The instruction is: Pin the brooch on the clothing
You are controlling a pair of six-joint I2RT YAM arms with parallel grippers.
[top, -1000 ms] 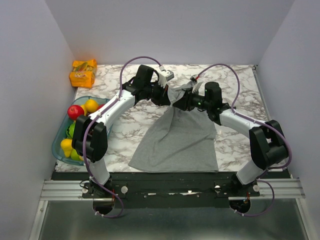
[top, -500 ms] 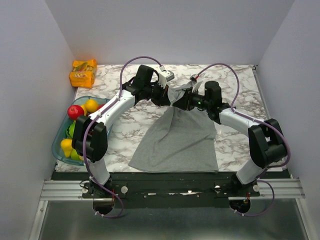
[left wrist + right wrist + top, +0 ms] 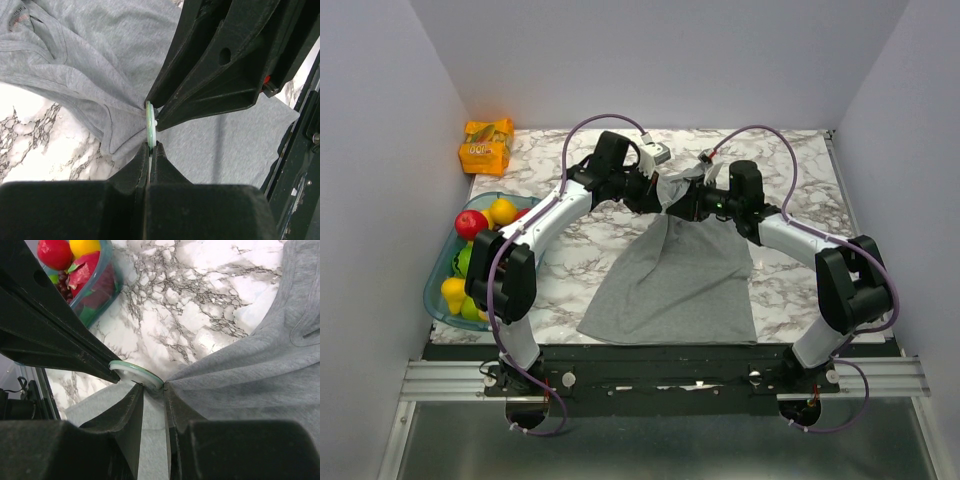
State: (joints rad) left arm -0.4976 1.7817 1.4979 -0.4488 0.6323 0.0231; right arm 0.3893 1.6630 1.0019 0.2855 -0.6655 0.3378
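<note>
Brooch (image 3: 150,125), thin disc, nipped edge-on by L gripper (image 3: 150,146); I see R gripper (image 3: 153,387) pinching soft grey knit clothing (image 3: 240,370); marble table (image 3: 185,305).

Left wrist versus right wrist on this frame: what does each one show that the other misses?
Only the left wrist view shows the printed neck label of the clothing and the black frame rail at the near edge. Only the right wrist view shows the fruit bowl with red and yellow fruit. Both show the brooch where the left gripper and right gripper meet, with grey fabric drawn up to it over the marble table.
</note>
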